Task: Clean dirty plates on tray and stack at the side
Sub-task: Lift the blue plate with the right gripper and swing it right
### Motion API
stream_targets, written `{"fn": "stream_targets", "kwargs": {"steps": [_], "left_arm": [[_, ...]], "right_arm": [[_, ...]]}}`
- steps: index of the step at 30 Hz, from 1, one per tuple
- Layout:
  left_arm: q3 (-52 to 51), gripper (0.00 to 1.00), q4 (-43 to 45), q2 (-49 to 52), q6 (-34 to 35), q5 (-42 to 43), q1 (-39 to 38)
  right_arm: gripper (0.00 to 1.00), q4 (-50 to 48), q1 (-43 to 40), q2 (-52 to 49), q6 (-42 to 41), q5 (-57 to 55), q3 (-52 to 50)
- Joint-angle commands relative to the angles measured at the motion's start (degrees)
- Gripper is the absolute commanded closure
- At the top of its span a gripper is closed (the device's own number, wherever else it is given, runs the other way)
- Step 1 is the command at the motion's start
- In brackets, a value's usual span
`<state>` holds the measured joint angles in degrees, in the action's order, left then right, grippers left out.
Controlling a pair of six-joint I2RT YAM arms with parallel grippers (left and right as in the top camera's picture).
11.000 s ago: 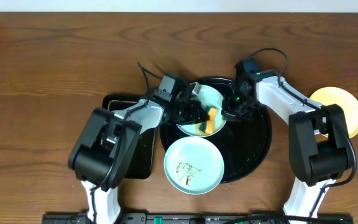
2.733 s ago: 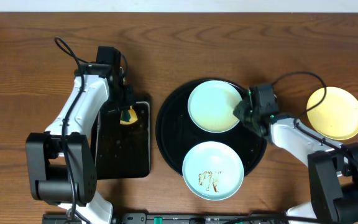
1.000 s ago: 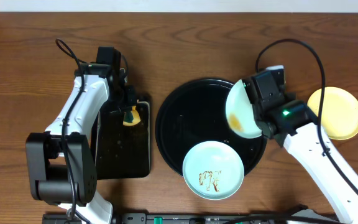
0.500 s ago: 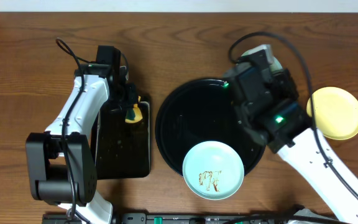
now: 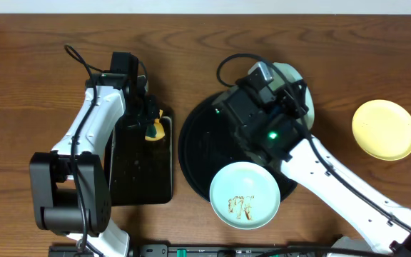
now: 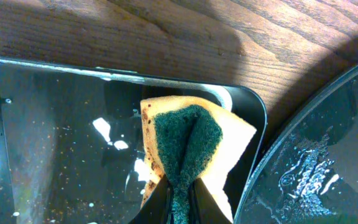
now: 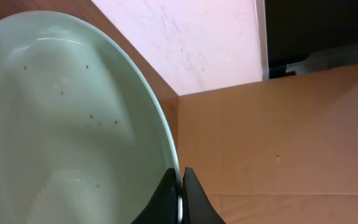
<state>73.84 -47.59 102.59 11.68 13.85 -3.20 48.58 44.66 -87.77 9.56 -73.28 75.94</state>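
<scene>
With right tool (image 7: 180, 186) clamped on the rim of the tilted mint plate (image 7: 61, 124) above the round tray (image 5: 198, 143)'s far edge, swing to the yellow plate (image 5: 384, 129), level, lower squarely, ignoring left tool (image 6: 179, 196) pinched on the sponge (image 6: 188, 134).

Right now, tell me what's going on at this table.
The right gripper is shut on the rim of a mint plate, held up on edge above the round black tray. The left gripper pinches a sponge over the rectangular tray. A second mint plate with brown smears lies at the round tray's near edge, and a yellow plate sits on the bare wood to the right.
</scene>
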Motion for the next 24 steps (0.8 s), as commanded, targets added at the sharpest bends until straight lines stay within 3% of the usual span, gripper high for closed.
{"fn": "stream_targets", "kwargs": {"steps": [1, 7, 12, 17, 24], "left_arm": [[-0.5, 0.92, -0.1, -0.8, -1.2, 0.8, 0.0], [-0.5, 0.92, -0.2, -0.8, -1.2, 0.8, 0.0], [-0.5, 0.92, -0.7, -0.8, -1.2, 0.8, 0.0], [-0.5, 0.92, -1.2, -0.8, -1.6, 0.7, 0.0], [-0.5, 0.92, -1.1, -0.8, -1.6, 0.7, 0.0]], "right_arm": [[0.99, -0.5, 1.0, -0.6, 0.3, -3.2, 0.9], [0.99, -1.2, 0.9, -0.6, -0.2, -2.7, 0.9], [0.99, 1.3, -2.8, -0.6, -8.7, 6.1, 0.9], [0.99, 8.8, -14.6, -0.6, -22.6, 20.1, 0.9], [0.99, 10.6, -37.2, -0.6, -28.7, 39.6, 0.9]]}}
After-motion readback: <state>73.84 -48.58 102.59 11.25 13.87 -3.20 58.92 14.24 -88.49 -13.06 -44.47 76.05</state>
